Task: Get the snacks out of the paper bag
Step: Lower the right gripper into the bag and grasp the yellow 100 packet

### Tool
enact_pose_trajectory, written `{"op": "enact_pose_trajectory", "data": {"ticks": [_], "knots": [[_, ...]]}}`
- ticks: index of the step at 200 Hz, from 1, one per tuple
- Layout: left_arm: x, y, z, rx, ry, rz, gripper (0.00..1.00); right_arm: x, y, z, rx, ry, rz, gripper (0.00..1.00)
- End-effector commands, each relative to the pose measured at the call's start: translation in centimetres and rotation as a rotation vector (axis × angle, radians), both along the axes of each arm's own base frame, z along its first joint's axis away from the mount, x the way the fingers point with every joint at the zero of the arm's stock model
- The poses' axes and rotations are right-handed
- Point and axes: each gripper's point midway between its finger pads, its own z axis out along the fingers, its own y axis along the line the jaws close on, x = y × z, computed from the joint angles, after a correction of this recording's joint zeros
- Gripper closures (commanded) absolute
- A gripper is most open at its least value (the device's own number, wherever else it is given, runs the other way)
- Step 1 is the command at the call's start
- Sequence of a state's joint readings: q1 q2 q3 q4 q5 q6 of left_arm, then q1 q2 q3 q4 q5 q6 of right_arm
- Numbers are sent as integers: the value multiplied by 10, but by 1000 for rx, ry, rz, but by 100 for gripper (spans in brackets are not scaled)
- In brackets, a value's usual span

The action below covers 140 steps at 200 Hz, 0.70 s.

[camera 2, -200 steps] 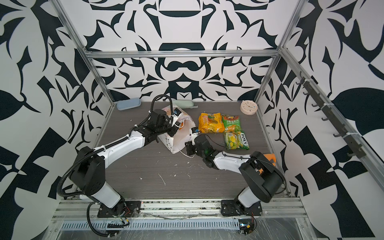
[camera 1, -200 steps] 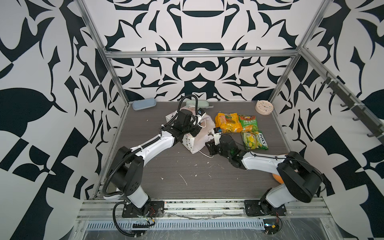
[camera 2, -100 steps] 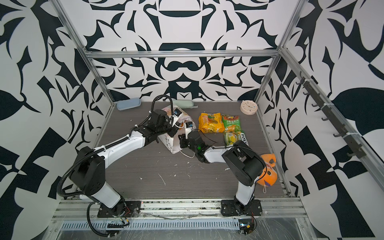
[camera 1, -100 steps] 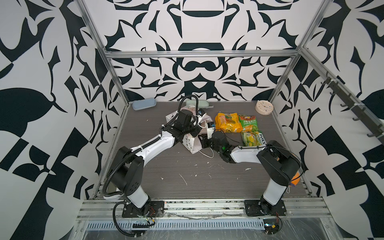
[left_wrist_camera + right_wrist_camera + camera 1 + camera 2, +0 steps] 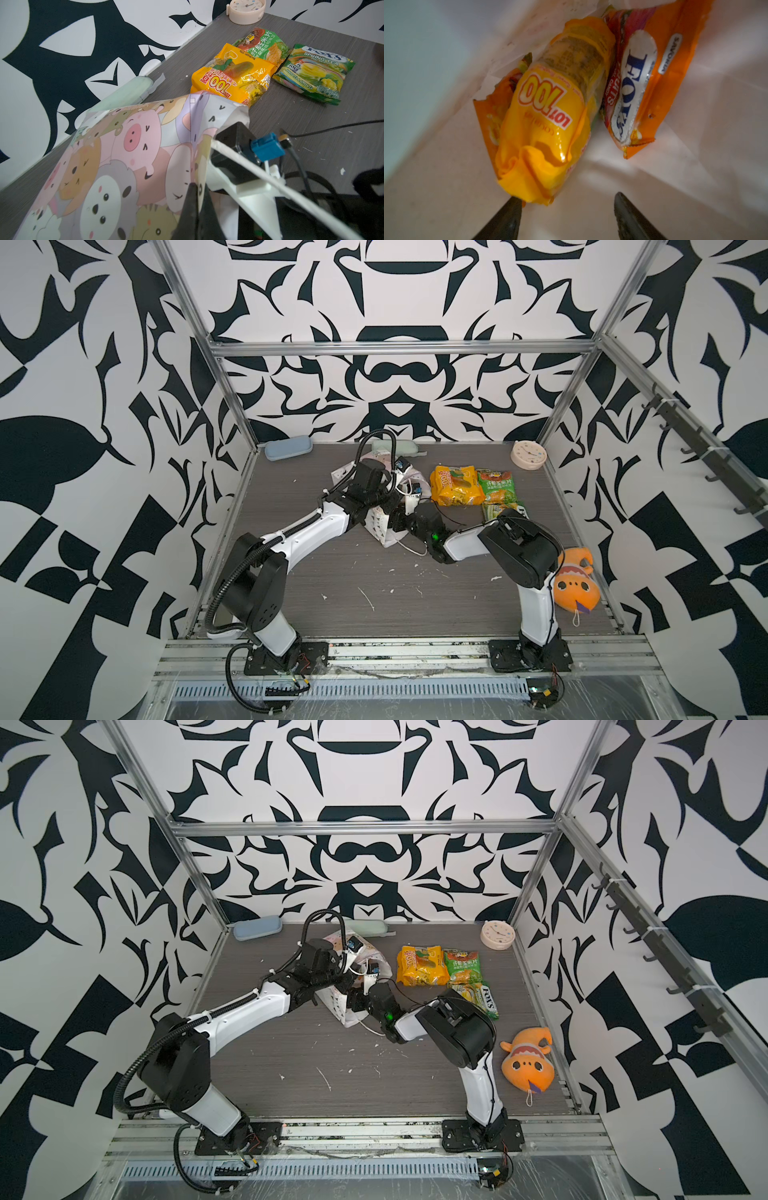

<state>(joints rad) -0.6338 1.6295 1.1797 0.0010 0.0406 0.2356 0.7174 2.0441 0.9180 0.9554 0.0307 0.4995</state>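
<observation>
Finding: the paper bag lies tipped over mid-table, its mouth turned toward the right arm. The left hand is pinched shut on the bag's rim and holds the mouth up.

The right hand is inside the bag with its jaws spread wide and nothing gripped. One fingertip sits at the crumpled end of the inner yellow packet. The orange FOX'S packet lies just beside that packet, and another orange packet is partly under it.

Already out, lying together on the table beyond the bag, are the outer yellow packet and two green packets.

Recommendation: shift the right hand sideways so the yellow packet's bunched end sits squarely between the jaws. Close on film only, clear of the paper wall. Withdraw straight along the bag's length.

Risk: slippery film may slide free, and a snag could drag the bag, so the left hand's pinch must hold.
</observation>
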Motion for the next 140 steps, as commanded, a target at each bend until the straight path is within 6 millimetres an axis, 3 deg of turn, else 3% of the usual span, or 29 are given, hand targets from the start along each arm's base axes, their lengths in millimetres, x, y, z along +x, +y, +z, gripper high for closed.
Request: {"op": "enact_pose_trajectory", "data": {"ticks": [1, 27, 57, 85, 140], "knots": [[-7, -7, 13, -31, -13, -38, 100, 20, 8, 43, 98, -125, -55, 24], [-8, -7, 13, -33, -15, -41, 100, 31, 12, 48, 102, -159, -82, 22], [-9, -9, 14, -37, -13, -49, 100, 45, 2, 47, 137, -203, -179, 22], [-9, -9, 15, -42, -14, -52, 100, 49, 24, 55, 162, -238, -99, 22], [-11, -8, 18, -47, -19, -54, 100, 55, 34, 66, 225, -297, -79, 22]]}}
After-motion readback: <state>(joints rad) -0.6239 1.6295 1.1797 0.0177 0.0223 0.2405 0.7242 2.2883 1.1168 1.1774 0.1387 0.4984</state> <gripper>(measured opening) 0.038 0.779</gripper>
